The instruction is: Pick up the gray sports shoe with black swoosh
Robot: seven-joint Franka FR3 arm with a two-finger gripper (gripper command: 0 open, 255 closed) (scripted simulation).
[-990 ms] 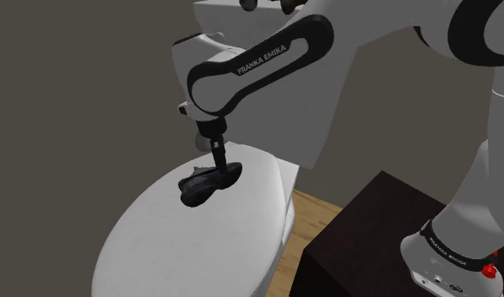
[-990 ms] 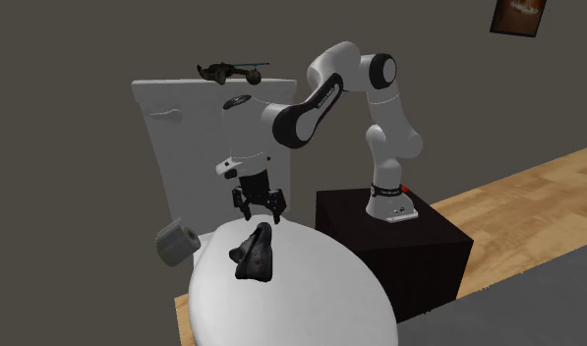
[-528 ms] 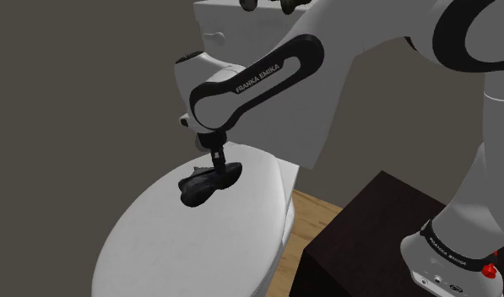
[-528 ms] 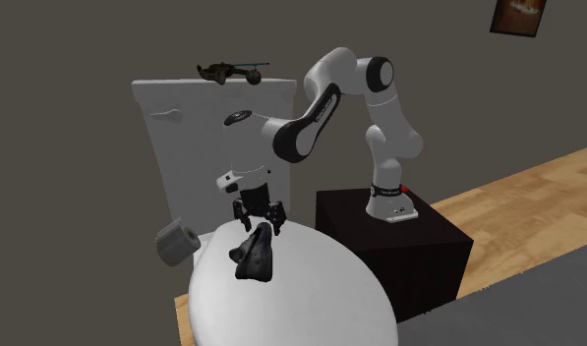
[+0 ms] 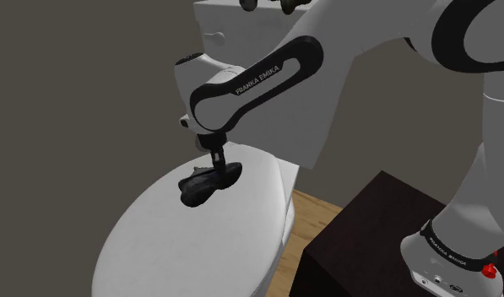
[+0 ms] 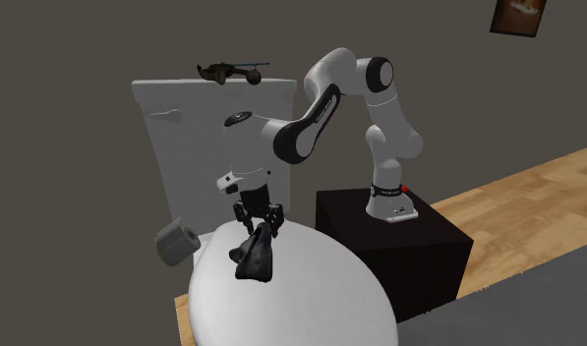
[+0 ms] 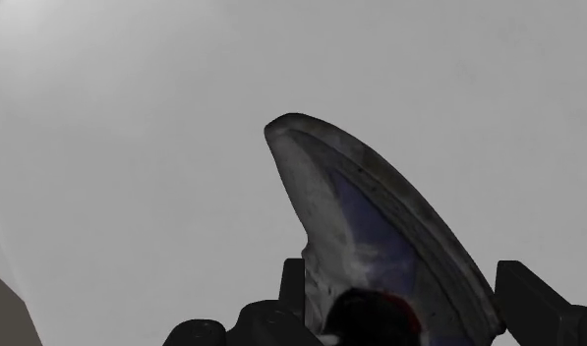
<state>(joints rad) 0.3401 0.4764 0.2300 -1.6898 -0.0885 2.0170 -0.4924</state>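
Note:
The shoe (image 5: 201, 186) lies on a white closed toilet lid (image 5: 199, 249), dark in the shoulder view and likewise dark in the second exterior view (image 6: 253, 259). In the wrist view the shoe (image 7: 370, 226) looks grey with a bluish inner patch and tapers to a point away from the hand. My gripper (image 5: 217, 165) comes straight down onto its rear end. The fingers (image 7: 293, 283) press on both sides of the shoe, so the gripper (image 7: 405, 273) is shut on it. In the second exterior view the gripper (image 6: 261, 228) has its fingers drawn in over the shoe, which still rests on the lid (image 6: 301, 295).
A white toilet tank (image 6: 183, 128) rises behind the lid, with a small dark object (image 6: 227, 71) on top. A grey paper roll (image 6: 175, 243) hangs beside the tank. The dark stand (image 6: 419, 241) is at the lid's right on a wooden floor (image 6: 517, 197).
The gripper has come down onto the shoe's rear, and its fingers have closed from wide apart to clasping the shoe. The shoe has not moved.

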